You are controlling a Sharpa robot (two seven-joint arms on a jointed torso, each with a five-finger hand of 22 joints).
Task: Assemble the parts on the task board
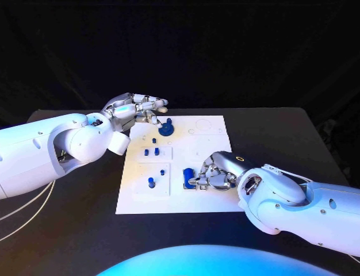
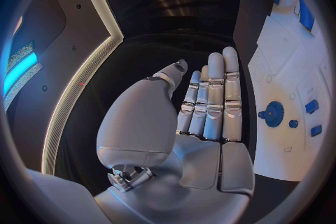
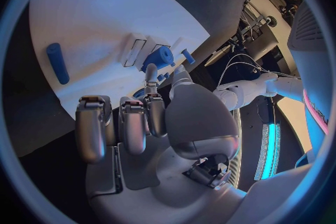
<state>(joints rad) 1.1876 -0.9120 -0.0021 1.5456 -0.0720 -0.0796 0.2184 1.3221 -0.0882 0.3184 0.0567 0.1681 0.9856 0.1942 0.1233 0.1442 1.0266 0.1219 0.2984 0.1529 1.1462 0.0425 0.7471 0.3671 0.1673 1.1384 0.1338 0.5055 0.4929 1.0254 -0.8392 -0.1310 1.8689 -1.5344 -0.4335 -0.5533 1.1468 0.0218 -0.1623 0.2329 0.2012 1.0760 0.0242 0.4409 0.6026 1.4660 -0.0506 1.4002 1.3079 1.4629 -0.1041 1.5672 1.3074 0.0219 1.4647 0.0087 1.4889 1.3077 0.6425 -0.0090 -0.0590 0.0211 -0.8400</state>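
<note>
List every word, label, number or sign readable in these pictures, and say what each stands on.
None can be read.
task board: faint outlines and circles printed near its far edge, no letters legible.
task board, seen from the left wrist: a small mark near its edge, too small to read.
right hand and left hand: no readable marking on them or the white arms.

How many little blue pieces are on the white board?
At least 8 on the white task board: a round blue disc farthest, one small peg, a pair, two more nearer, one block beside the silver right hand, another hidden behind it. That hand may hide more.
</note>
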